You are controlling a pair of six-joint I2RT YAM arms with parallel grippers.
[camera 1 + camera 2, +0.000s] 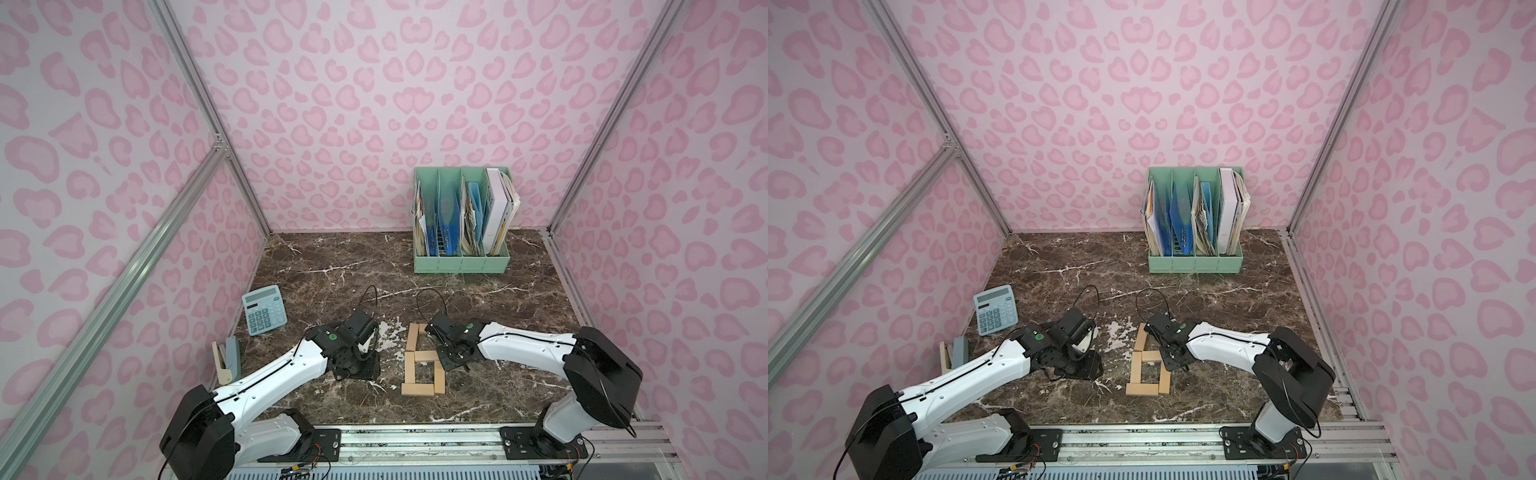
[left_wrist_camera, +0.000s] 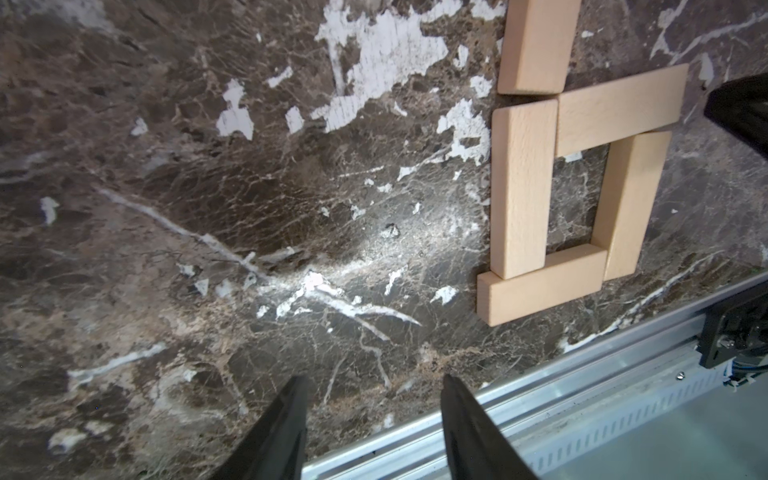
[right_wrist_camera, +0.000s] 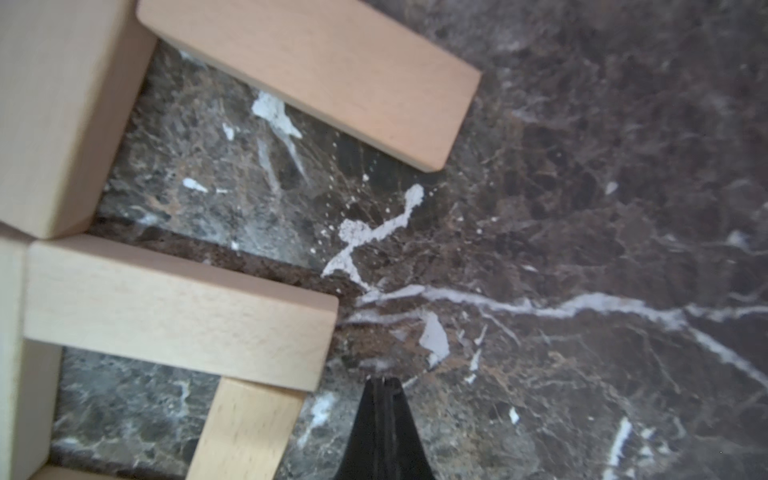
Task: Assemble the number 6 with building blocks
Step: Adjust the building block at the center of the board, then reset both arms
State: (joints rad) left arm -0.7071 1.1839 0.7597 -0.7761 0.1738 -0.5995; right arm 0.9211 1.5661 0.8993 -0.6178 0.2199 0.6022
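number 6 (image 1: 423,361): flat on the worktop (image 1: 478,291), front-centre, between the left fingers (image 2: 282,428) and the right fingers (image 3: 384,428); all six building blocks (image 1: 1142,388) look laid.
step: final trim, I'd say. Nothing is held and you have no loose plank in sight.
next: square the top plank if you want it truer, else withdraw. Go slow either way: the planks only lie loose, so one brush shifts the digit.
bottom plank (image 1: 417,389): nearest you, crosswise, touching the lower-left plank (image 2: 523,187) and the lower-right plank (image 2: 631,203).
left fingers: part open, empty, over bare worktop near the digit's left side, not touching it.
right fingers: pressed shut, holding nothing, tips just beside the free end of the middle plank (image 3: 178,316); contact I can't tell.
loop: closed by that middle plank; joints meet, corners slightly stepped.
upper-left plank (image 3: 62,116): carries the left side on, end to end with the lower-left plank.
top plank (image 3: 316,79): farthest piece, meets the upper-left plank's far end; largely hidden under the right arm (image 1: 519,345) in both top views. Seems a touch off parallel to the middle plank in the right wrist view, maybe just the lens.
look: plain pale wood, equal sizes, readable as a 6.
beyond: stapler (image 1: 227,361) and calculator (image 1: 264,309) off to the left, file rack (image 1: 461,264) at the back, all well apart from your work.
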